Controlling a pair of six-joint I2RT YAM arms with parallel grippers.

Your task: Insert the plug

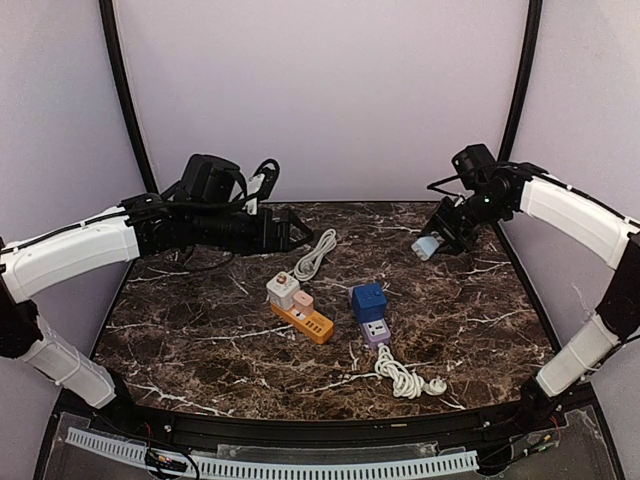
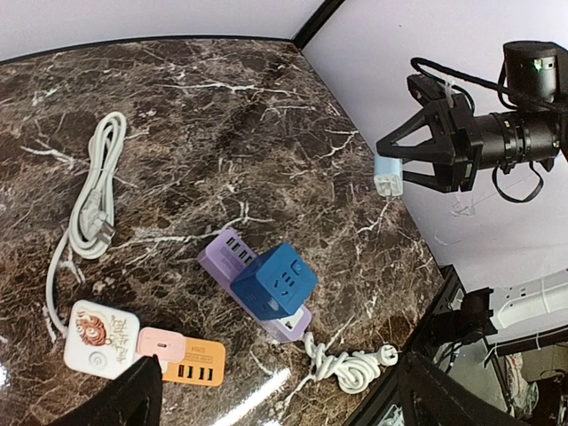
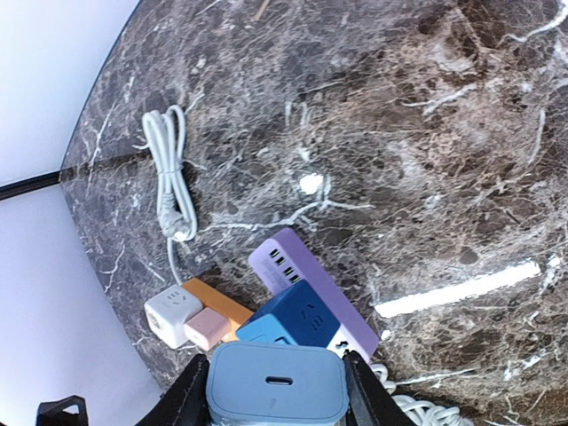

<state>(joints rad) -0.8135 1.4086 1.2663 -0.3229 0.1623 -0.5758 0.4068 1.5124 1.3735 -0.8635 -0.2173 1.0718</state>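
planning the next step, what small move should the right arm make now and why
Probably move the right pincer toward the left one to hand over the plug: it grips the light blue plug up in the air, while the left pincer is open and empty.

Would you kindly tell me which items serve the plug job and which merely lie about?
Job: pale blue plug block in the right hand; purple power strip and orange power strip, likely candidates.
Idle: dark blue cube adapter; white cube adapter; pink adapter.
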